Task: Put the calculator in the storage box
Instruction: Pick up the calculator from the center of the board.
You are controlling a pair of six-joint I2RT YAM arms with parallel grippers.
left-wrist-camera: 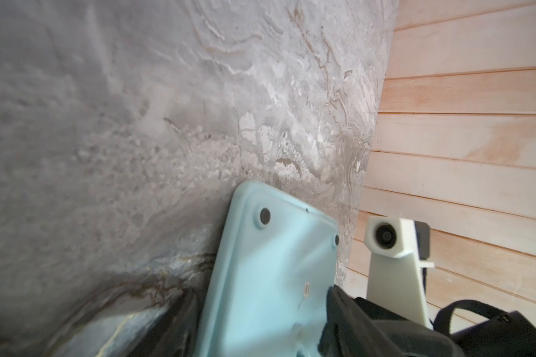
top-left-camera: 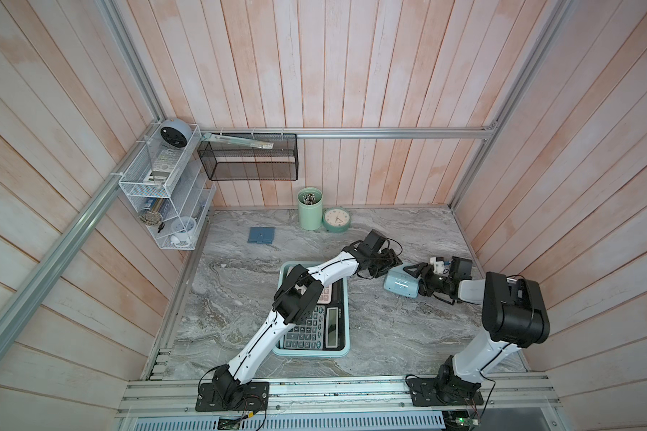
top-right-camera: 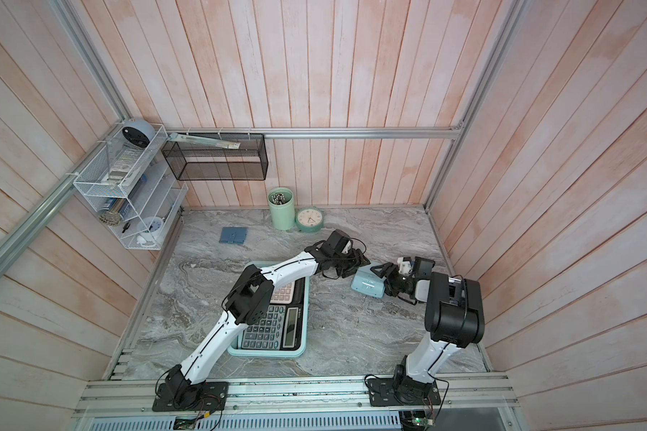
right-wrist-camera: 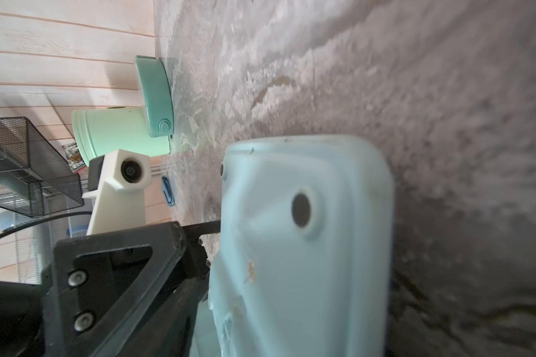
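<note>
Step in hand: two-armed pickup of the light blue calculator (top-left-camera: pixel 401 286). It is tipped up between the grippers, rubber feet showing. It sits near the storage box (top-left-camera: pixel 310 353), off the box's right side and not touching it. The left tool (top-left-camera: pixel 391 265) is at the end nearer the box, the right tool (top-left-camera: pixel 418 280) at the opposite end. Both wrist views show a finger along the casing. Clenched or only bracketing: cannot tell for either.

To do it well:
- Seat both pinches on the casing edges, not on the sloped back.
- Lift level, both arms together, so the smooth shell does not pivot or slip.
- Clear the box rim before crossing.

In the way:
- The left forearm (top-left-camera: pixel 333 270) spans the box.
- The box holds a grey calculator (top-left-camera: pixel 316 328) and a pink calculator (top-left-camera: pixel 326 295). Judged: the third must rest on top of them.

The mint pen cup (top-left-camera: pixel 310 209), mint clock (top-left-camera: pixel 336 220) and blue pad (top-left-camera: pixel 261 236) stand well apart. The mesh basket (top-left-camera: pixel 247 160) and wire rack (top-left-camera: pixel 157 186) hang on the walls.
</note>
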